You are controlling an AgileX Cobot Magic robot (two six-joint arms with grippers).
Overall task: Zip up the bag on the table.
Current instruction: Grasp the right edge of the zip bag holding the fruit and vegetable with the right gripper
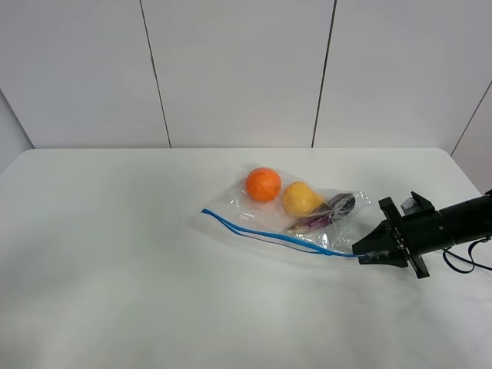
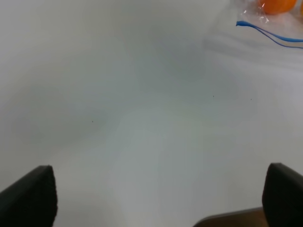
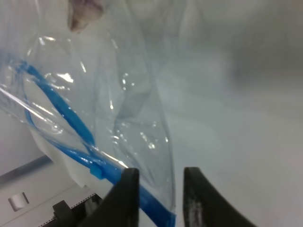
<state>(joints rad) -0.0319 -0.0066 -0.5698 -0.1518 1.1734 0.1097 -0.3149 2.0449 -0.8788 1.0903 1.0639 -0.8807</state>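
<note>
The clear bag [image 1: 296, 211] lies on the white table [image 1: 115, 254], holding an orange [image 1: 264, 184], a yellow fruit [image 1: 301, 198] and a dark purple item [image 1: 334, 209]. Its blue zip strip [image 1: 261, 233] runs along the near edge. My right gripper [image 1: 360, 252] is at the strip's right end. In the right wrist view the gripper [image 3: 158, 189] has a narrow gap between its fingers [image 3: 125, 194], and the strip's end [image 3: 158, 215] and the bag's corner [image 3: 137, 94] lie in that gap. My left gripper [image 2: 156, 189] hangs wide open over bare table, well away from the bag's left corner [image 2: 265, 19].
White wall panels rise behind the table's far edge [image 1: 231, 148]. A black cable [image 1: 461, 265] trails from the right arm near the table's right edge. The left arm is outside the exterior high view.
</note>
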